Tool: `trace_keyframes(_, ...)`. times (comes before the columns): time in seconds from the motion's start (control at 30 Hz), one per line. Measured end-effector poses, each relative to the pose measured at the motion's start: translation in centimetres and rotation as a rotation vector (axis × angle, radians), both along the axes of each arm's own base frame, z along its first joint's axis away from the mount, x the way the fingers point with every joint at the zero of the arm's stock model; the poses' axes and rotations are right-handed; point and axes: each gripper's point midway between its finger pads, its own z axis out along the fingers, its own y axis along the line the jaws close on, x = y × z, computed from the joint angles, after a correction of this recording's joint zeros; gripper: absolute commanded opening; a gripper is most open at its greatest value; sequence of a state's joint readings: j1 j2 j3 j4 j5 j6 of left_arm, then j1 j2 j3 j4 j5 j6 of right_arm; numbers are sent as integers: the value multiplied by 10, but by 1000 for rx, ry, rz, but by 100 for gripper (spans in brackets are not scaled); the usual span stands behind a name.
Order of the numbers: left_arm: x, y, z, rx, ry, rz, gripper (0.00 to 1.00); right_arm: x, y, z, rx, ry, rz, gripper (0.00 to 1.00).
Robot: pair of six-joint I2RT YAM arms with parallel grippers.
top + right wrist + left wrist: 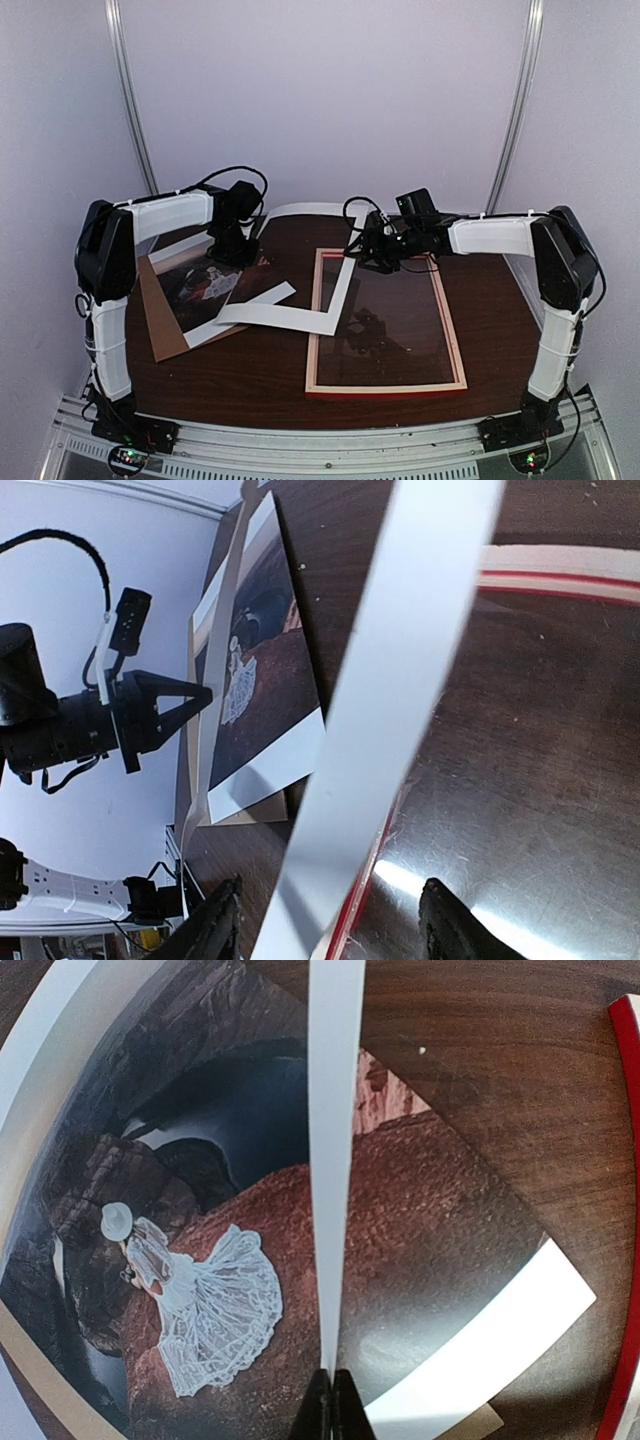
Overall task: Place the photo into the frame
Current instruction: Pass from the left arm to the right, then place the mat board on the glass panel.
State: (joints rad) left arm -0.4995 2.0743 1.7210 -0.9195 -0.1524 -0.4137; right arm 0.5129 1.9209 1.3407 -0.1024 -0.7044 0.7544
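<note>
The photo point(200, 285) lies face up on a brown backing board at the left; its white-dressed figure point(190, 1300) shows in the left wrist view. The red frame point(385, 390) lies flat at centre right with glass inside. A white mat point(290, 318) with a cut-out window rests partly over the photo and the frame's left side. My left gripper point(331, 1400) is shut on one strip of this mat, held edge-on above the photo. My right gripper point(330, 930) is open astride the mat's other strip point(400, 680), over the frame's far left corner point(560, 580).
The brown backing board point(160, 330) juts out under the photo toward the table's left edge. Glass point(400, 320) in the frame reflects light. White walls close in the back and sides. The left arm point(90, 715) shows in the right wrist view.
</note>
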Motion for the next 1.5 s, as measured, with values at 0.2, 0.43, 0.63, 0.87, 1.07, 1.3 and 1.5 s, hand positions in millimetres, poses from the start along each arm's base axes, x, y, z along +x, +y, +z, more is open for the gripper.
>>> trace_keyframes(0.2,1,-1,-1,0,0,0,0,4,9,9,69,-10,8,30)
trace_keyframes(0.43,0,-3,-3,2,5,-5,1,6,13,2,101,19,5,8)
trace_keyframes(0.63,-1,-5,-4,-9,11,-10,14,6,10,-1,96,24,6,0)
trace_keyframes(0.87,-13,-31,-4,-42,27,-87,46,-6,-13,-21,18,87,42,0)
trace_keyframes(1.07,-31,-65,7,-89,19,-176,54,-25,-53,-25,-18,131,68,0)
trace_keyframes(1.3,-27,-65,19,-109,-13,-182,58,-51,-105,-33,-117,179,121,0)
trace_keyframes(1.5,-28,-67,19,-115,-9,-196,63,-68,-145,-40,-227,205,125,0)
